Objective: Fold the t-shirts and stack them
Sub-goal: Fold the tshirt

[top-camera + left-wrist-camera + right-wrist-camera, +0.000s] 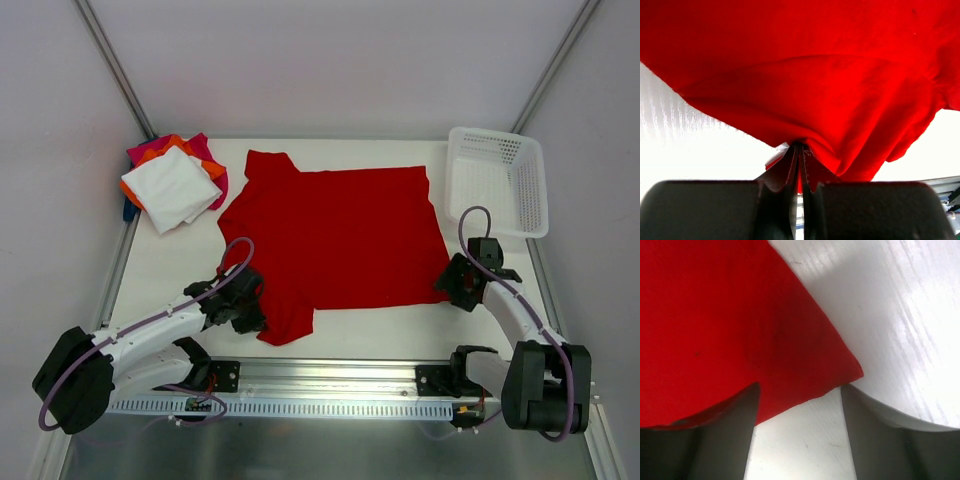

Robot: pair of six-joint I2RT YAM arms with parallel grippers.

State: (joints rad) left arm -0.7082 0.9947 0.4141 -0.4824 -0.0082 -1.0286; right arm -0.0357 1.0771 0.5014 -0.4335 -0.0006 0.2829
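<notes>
Cloth is pinched at the near left. The left claw (799, 150) is clenched on a bunched fold of the red t-shirt (340, 235), at its near sleeve by the look of the overhead view. The fabric rises in a peak from the closed fingertips.

At the near right, the right claw (800, 390) stands released. Its two fingers straddle the shirt's near hem corner, which lies flat on the tabletop (900, 315) between them, and nothing is gripped there yet.

I judge the step in hand to be securing both near ends of the shirt for a first fold away from the arms. To do it well, the right claw should close low against the tabletop and well onto the corner, so that it catches both layers and not just the edge. Both claws should then lift level and travel at the same pace to keep the crease straight. The left hold is a bunch and not a clean edge, so the sleeve may drag or skew the fold.

Farther out, the shirt spreads flat across the middle of the tabletop, collar end to the left and hem to the right. At the far left corner sits the stack of folded t-shirts (172, 188), white on top with orange and magenta beneath, apart from the red one. At the far right a mesh basket (498, 148) stands just beside the far hem corner.
</notes>
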